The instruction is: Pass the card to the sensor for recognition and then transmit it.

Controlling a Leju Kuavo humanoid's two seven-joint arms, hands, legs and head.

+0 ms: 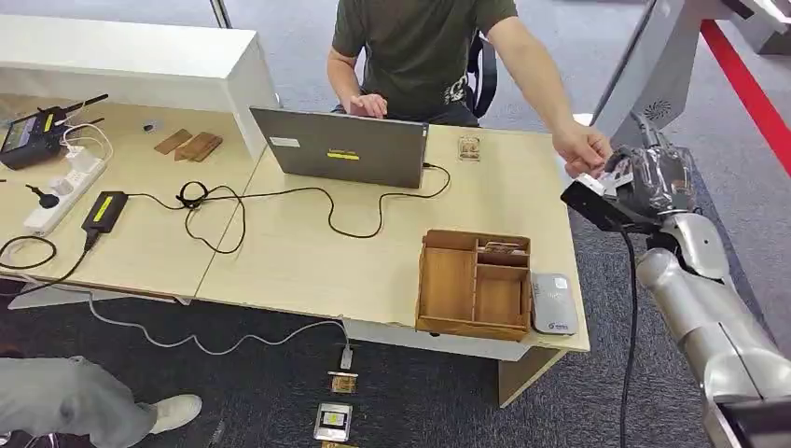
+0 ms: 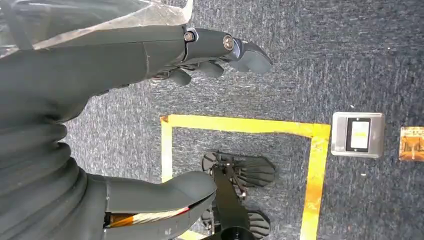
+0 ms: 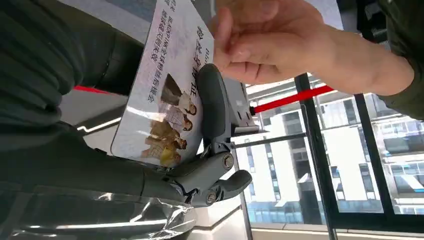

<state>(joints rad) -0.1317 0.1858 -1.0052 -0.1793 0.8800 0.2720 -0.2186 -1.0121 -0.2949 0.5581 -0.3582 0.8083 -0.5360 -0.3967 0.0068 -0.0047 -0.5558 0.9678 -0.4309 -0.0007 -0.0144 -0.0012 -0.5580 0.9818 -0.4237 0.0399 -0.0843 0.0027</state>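
Held the card (image 3: 165, 95) in the right hand (image 1: 644, 182) off the table's (image 1: 373, 261) far right edge, person's hand (image 1: 583, 147) touching it. Handover apparently under way; sensor (image 1: 554, 303) step impossible to confirm. Left hand (image 2: 150, 125) hung apart, holding nothing.

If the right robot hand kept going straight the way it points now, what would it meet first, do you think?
Most likely the person's hand, which is already at the far end of the card held by the right robot hand. Depth is hard to judge, but nothing else appears between them.
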